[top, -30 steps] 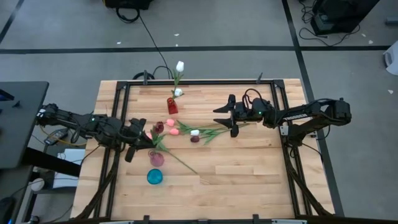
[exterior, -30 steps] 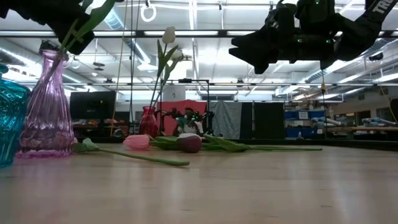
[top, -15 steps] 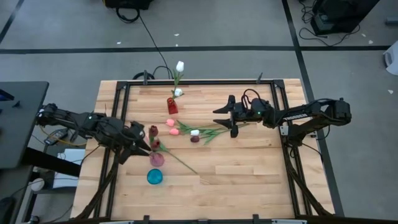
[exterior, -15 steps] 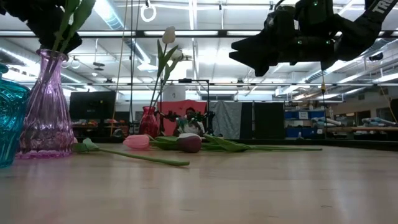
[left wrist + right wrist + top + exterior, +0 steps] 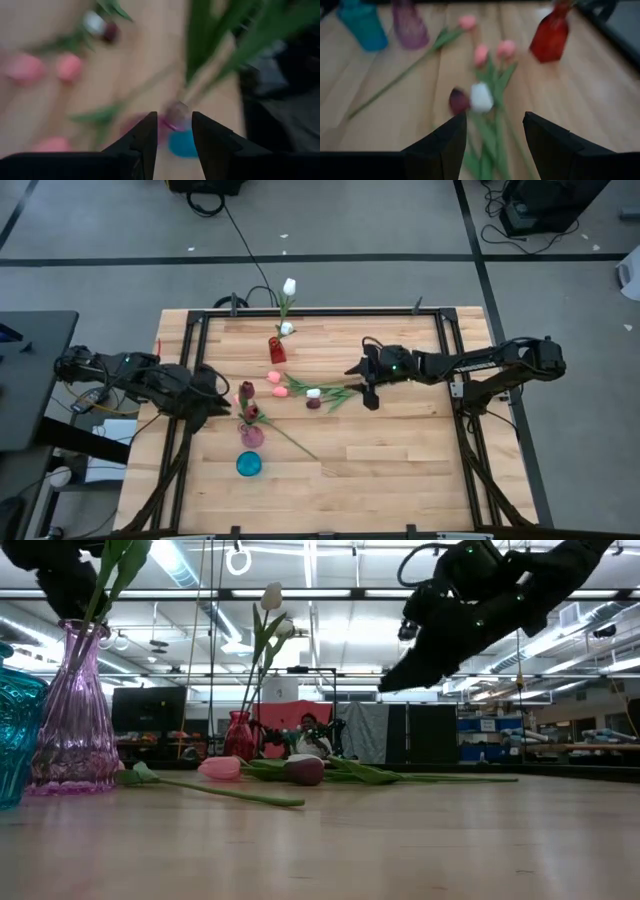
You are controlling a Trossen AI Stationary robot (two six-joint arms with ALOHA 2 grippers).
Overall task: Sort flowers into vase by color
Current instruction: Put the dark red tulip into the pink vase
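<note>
While the left gripper [image 5: 222, 402] hangs parted and empty above the pink vase [image 5: 250, 436], the spread right gripper [image 5: 365, 380] tilts toward the flowers [image 5: 300, 392] lying mid-desk; their crossed stems could drag neighbours along.

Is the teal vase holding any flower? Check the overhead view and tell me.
No: in the high view the teal vase stands with nothing in it, while the pink vase beside it holds stems.
</note>
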